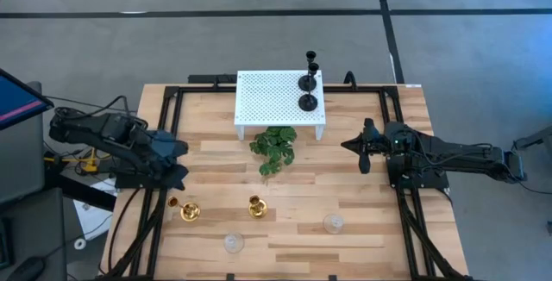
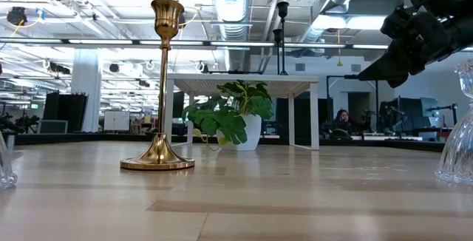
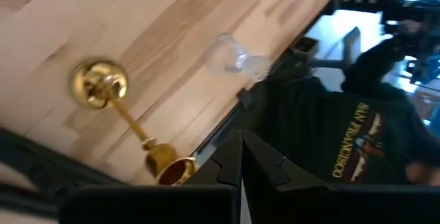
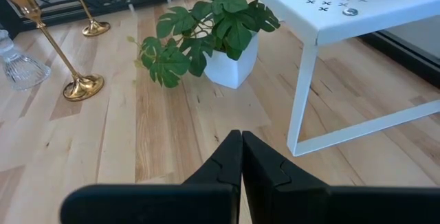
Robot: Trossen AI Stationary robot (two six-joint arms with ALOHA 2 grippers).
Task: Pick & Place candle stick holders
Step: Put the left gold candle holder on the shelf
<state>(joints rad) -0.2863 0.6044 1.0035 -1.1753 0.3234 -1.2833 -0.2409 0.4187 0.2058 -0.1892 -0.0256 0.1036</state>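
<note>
Both grippers closed and empty; six candle stick holders counted, two on the stand and four on the tabletop.

High view: the left gripper (image 1: 177, 162) hovers near the tabletop's left edge and the right gripper (image 1: 352, 146) toward the right edge, neither touching anything. Two black holders (image 1: 308, 79) stand on the white perforated stand (image 1: 267, 100) at the far edge, with the plant (image 1: 274, 147) just in front. Two gold holders (image 1: 256, 205) and two clear glass holders (image 1: 333, 223) sit near the front edge. Low view: one gold holder (image 2: 160, 86) stands upright (a glass one at each side). Left wrist view: fingers (image 3: 223, 165) pressed together, a gold holder (image 3: 127, 117) beyond. Right wrist view: fingers (image 4: 227, 159) together, holding nothing.
</note>
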